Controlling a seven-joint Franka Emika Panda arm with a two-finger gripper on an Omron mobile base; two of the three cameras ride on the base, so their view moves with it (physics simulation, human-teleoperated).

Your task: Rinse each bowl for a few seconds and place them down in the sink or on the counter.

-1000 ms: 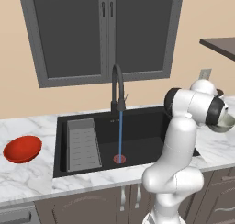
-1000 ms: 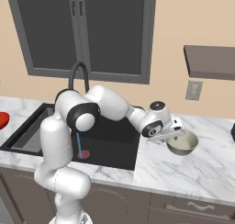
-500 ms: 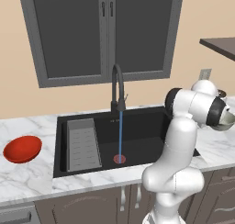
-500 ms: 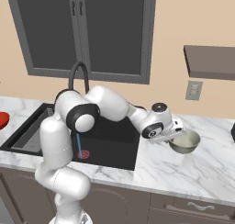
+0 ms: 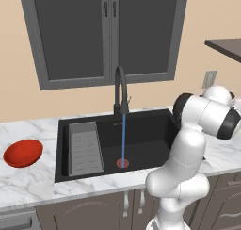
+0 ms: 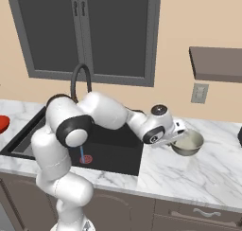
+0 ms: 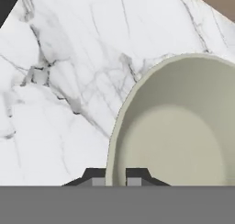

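Gripper (image 7: 115, 176) clamped on the near rim of the grey bowl (image 6: 188, 144), one finger inside the cream hollow and one outside, the bowl on the counter (image 6: 189, 173) to the right of the sink (image 5: 150, 132). Red bowl (image 5: 22, 152) resting on the marble left of the sink, well apart from the arm. Thin stream of water (image 5: 124, 137) falling from the tap (image 5: 120, 90) onto the red drain (image 5: 123, 163), beside the ribbed tray (image 5: 86, 148).

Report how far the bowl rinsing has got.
Done: nothing rinsed yet, though the tap runs into the sink. In hand: the end effector is shut on the grey-beige bowl over the counter. Left: rinsing it, then the red bowl.
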